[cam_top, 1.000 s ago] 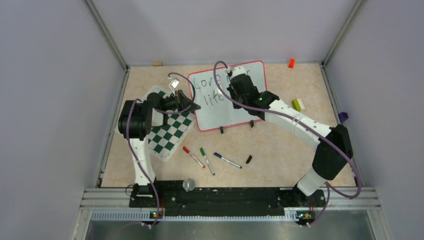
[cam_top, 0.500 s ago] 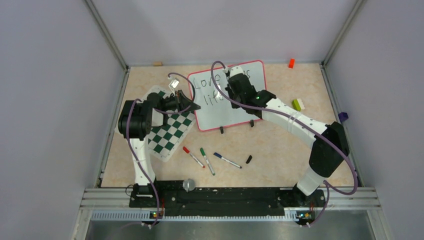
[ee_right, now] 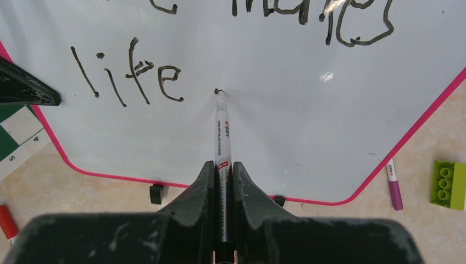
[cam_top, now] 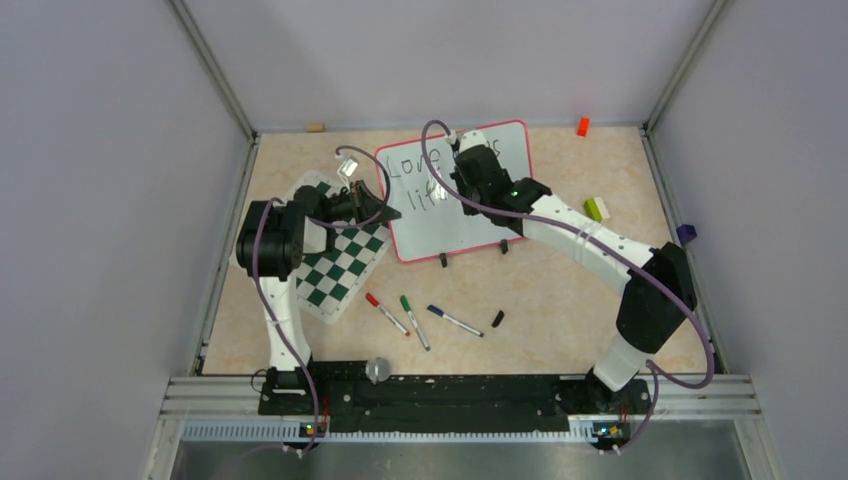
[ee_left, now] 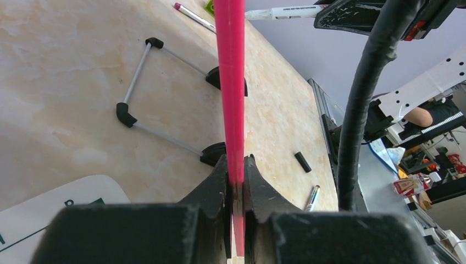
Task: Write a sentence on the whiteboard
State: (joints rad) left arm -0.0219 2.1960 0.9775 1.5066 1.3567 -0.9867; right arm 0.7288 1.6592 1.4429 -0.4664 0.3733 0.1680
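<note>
Right gripper (ee_right: 222, 170): is clamping a white-barrelled marker (ee_right: 222, 132) that is pointing straight ahead from the fingers.
Marker tip: is touching the whiteboard (ee_right: 308, 137) ahead of the gripper, at a small black mark.
Sentence (ee_right: 129, 77): "life" is lying ahead and to the left of the tip; the upper line is running off the top of the right wrist view.
Left gripper (ee_left: 235, 170): is pinching the board's red frame, seen edge-on between the fingers.
Left wrist only: is showing a grey wire stand (ee_left: 137, 77) behind the board.
Top view only: the right arm is covering the middle of the upper line.
Surroundings: a green brick (ee_right: 449, 184) and a purple-capped pen (ee_right: 394, 187) are lying to the right gripper's right, a checkered mat (cam_top: 335, 265) under the left arm.
</note>
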